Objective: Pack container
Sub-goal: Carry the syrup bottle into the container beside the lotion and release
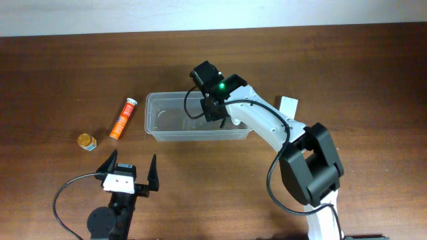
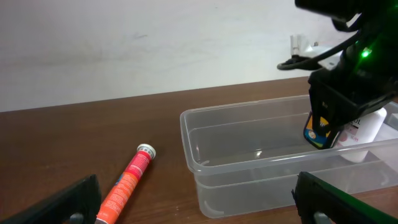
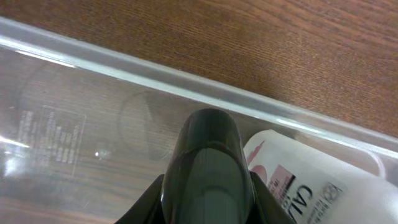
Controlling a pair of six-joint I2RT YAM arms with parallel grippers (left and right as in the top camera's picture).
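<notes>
The clear plastic container (image 1: 193, 136) stands mid-table; it also shows in the left wrist view (image 2: 189, 146) and the right wrist view (image 3: 155, 84). My right gripper (image 1: 215, 112) reaches down into its right part, shut on a dark bottle (image 3: 208, 155) with a blue and yellow label (image 2: 318, 132), held just above the floor. A white bottle (image 2: 367, 134) lies inside at the right end, next to the dark bottle (image 3: 311, 180). My left gripper (image 1: 128, 175) is open and empty near the front edge, facing the container (image 2: 199, 208).
An orange tube (image 1: 122, 119) lies left of the container, also in the left wrist view (image 2: 127, 180). A small yellow-lidded jar (image 1: 87, 141) sits further left. A small white carton (image 1: 289, 105) stands right of the container.
</notes>
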